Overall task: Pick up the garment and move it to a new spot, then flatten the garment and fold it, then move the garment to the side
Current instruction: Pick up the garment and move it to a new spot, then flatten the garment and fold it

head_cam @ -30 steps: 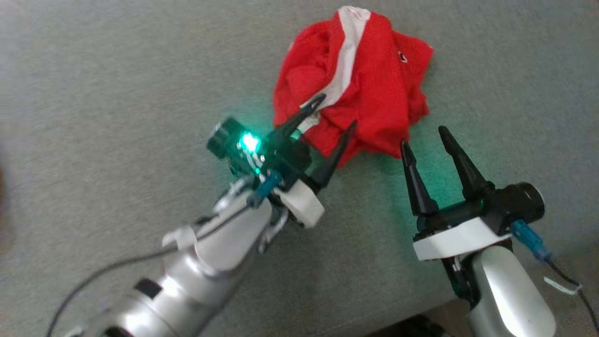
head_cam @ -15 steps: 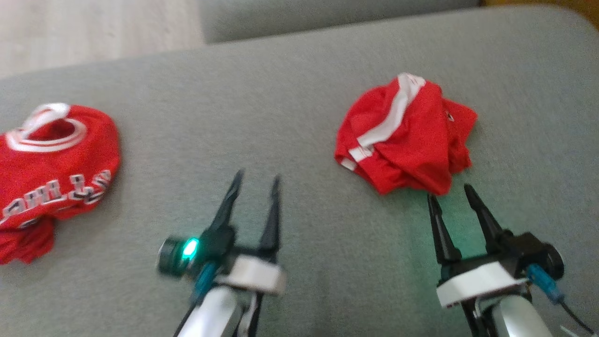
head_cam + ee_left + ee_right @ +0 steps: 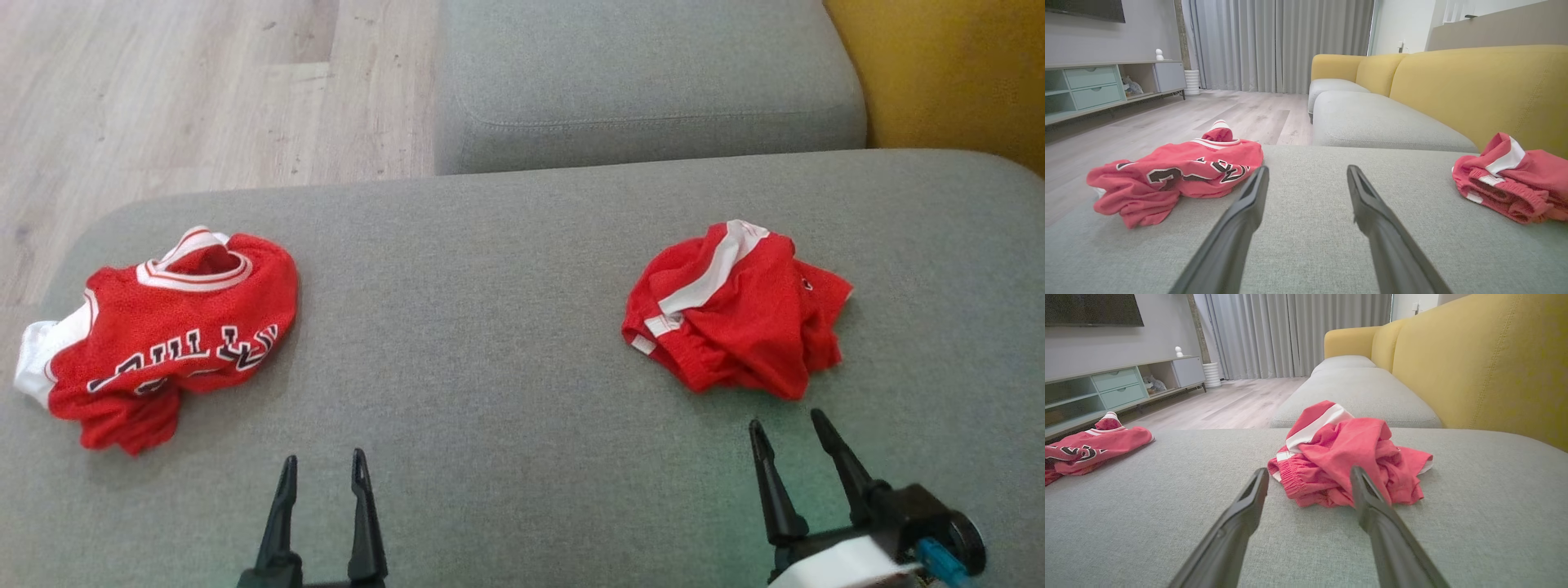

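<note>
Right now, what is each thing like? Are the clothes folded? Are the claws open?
red jersey: crumpled, lying on the grey cushion, untouched.
red shorts: bunched up, unfolded, untouched.
left gripper: open, empty.
right gripper: open, empty, just short of the shorts.
curtains: drawn shut.

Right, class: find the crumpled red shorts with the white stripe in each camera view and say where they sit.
Head view: shorts right of centre, just beyond the right tool.
Left wrist view: shorts at the far right edge.
Right wrist view: shorts in the centre.
Shared landmark: the lettered red jersey, left of the shorts in every view.
</note>
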### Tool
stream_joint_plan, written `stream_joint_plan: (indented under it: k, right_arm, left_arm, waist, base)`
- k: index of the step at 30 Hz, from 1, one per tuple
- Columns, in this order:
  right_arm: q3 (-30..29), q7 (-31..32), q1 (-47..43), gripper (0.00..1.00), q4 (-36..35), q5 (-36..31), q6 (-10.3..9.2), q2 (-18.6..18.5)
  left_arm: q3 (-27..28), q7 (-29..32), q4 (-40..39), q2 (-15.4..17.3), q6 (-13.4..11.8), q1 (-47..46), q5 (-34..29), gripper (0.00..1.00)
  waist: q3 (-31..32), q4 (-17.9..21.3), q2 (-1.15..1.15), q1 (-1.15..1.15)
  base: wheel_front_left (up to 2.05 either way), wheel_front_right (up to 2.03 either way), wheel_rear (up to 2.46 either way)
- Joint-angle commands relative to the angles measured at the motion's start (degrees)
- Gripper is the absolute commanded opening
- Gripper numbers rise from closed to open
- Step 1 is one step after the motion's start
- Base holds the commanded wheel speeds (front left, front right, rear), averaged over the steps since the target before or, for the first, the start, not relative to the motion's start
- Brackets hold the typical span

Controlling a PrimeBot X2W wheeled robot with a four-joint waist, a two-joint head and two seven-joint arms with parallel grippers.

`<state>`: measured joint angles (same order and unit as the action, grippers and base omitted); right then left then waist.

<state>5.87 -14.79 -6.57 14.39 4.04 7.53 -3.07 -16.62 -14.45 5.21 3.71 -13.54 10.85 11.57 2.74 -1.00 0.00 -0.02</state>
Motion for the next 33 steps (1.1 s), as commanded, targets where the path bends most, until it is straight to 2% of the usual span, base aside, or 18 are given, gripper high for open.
stream_joint_plan:
  k: [1, 6, 27, 30, 33]
  right_arm:
    - [1.5, -0.2, 1.6, 1.0, -1.9, 0.2, -0.04, -0.1]
    - [2.1, -0.2, 1.3, 1.0, -1.8, 0.2, -0.04, 0.0]
    - [3.5, -0.2, 2.1, 1.0, -1.3, 0.2, -0.04, 0.1]
    - [3.8, -0.2, 2.5, 1.0, -1.4, 0.3, -0.04, 0.1]
    - [4.2, -0.2, 3.1, 1.0, -1.5, 0.4, -0.04, -0.2]
  left_arm:
    - [2.3, -0.5, -2.3, -0.7, 0.2, -2.4, -0.6, 1.0]
    - [2.5, -0.5, -2.4, -0.8, 1.0, -2.0, -1.7, 1.0]
    - [2.0, -0.5, -1.6, -0.8, 1.1, -2.0, -2.2, 1.0]
    - [1.8, -0.5, -1.3, -0.8, 1.4, -2.1, -0.1, 1.0]
    - [0.5, -0.5, 0.1, -0.8, 4.2, -2.9, 5.6, 1.0]
  waist:
    - [0.1, -0.1, 0.0, 0.02]
    - [0.1, -0.1, 0.0, 0.02]
    - [-0.2, 0.2, 0.0, 0.02]
    - [-0.6, 0.8, 0.0, 0.02]
    - [-1.3, 1.9, 0.0, 0.02]
  base:
    - [0.0, 0.0, 0.0]
    - [0.0, 0.0, 0.0]
    - [0.0, 0.0, 0.0]
    - [0.0, 0.0, 0.0]
    - [0.0, 0.0, 0.0]
